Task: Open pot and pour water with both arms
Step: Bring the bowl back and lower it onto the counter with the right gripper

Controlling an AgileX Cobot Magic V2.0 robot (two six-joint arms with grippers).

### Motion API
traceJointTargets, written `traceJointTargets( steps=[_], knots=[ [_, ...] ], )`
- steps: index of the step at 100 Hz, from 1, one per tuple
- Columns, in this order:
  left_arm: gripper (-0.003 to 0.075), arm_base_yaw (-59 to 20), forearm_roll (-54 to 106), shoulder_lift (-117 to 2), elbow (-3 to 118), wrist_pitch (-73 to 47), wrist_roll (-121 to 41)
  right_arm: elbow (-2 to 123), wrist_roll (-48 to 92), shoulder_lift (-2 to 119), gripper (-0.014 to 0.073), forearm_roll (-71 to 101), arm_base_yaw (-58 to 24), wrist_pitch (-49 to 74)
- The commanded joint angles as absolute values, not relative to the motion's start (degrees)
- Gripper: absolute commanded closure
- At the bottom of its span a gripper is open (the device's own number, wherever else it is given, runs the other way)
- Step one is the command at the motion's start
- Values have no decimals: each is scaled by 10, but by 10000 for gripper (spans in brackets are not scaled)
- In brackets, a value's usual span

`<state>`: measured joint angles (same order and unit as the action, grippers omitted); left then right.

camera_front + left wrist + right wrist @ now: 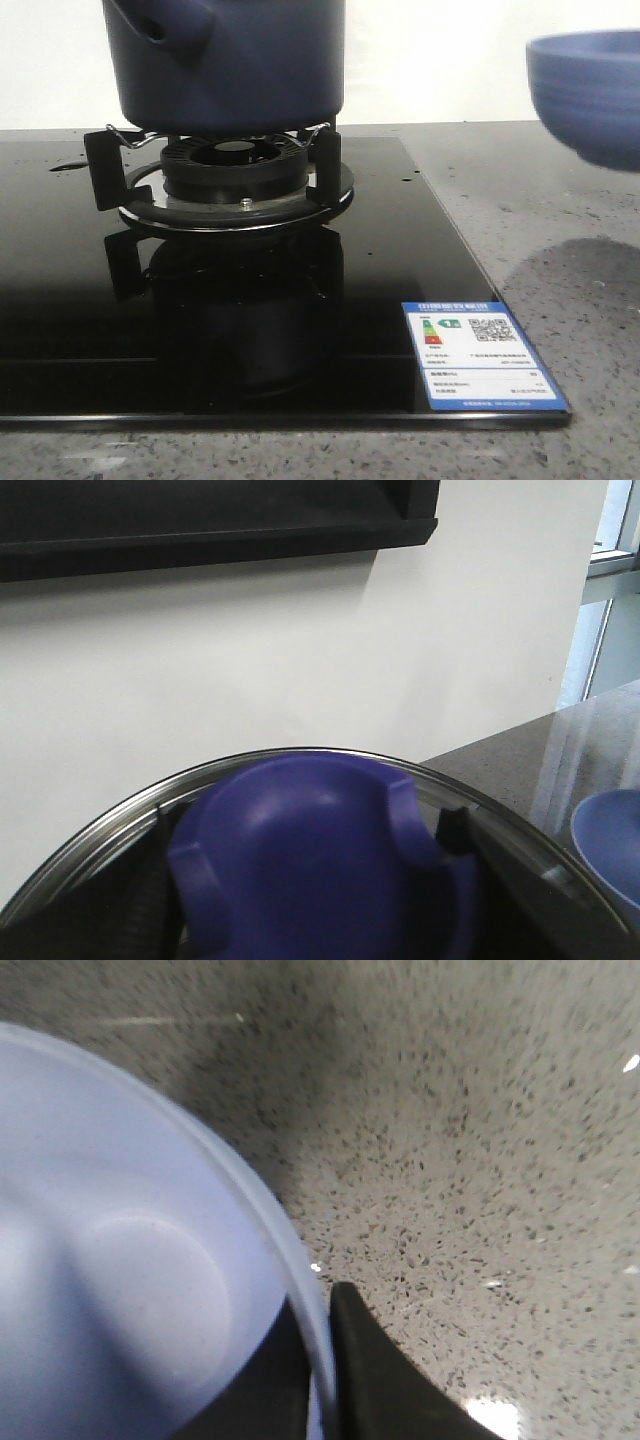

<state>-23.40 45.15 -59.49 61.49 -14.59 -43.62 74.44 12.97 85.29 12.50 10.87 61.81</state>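
The pot [225, 62] sits on the burner stand [225, 170] of the black glass hob [300, 330], up at the back left of my front view, its stubby side handle [165, 25] pointing forward and to the left. My left wrist camera looks straight onto a purple knob [320, 865] set in a glass lid with a steel rim [120, 815] — I judge that to be the pot's lid, with my left gripper [310, 880] pressed in on the knob, dark fingers [150, 900] flanking it either side.

My right gripper [320, 1380] pinches the rim of the pale blue bowl [120, 1290], one finger inside the wall and one outside. In the front view the bowl [590, 95] hangs above the speckled counter [560, 230], clear of its shadow, well to the right of the pot.

So the pot lies to the bowl's left, across the hob's edge — the left arm is the nearer one, directly over it. I read the lid as the next thing to come off; the bowl then has to travel leftward to meet the pot.
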Motion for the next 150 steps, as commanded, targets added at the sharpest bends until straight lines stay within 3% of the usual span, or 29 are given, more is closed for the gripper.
traceJointTargets(
  steps=[1, 75, 85, 97, 104, 129, 150],
  knots=[
    [353, -239, 467, -584, 639, -93, -436, 733, 128, 834, 636, 130, 112, 567],
    [353, -239, 465, -584, 639, -93, -436, 712, 128, 851, 624, 115, 112, 551],
    [353, -239, 465, -584, 639, -98, -436, 719, 131, 851, 509, 115, 114, 566],
    [352, -239, 471, -587, 639, -115, -436, 749, 131, 851, 267, 118, 116, 593],
    [352, -239, 471, -591, 639, -118, -436, 776, 131, 848, 183, 119, 116, 614],
    [352, -240, 486, -622, 639, -121, -439, 869, 131, 790, 174, 144, 116, 659],
    [352, -271, 488, -665, 639, -82, -500, 873, 139, 718, 174, 198, 116, 656]
  ],
)
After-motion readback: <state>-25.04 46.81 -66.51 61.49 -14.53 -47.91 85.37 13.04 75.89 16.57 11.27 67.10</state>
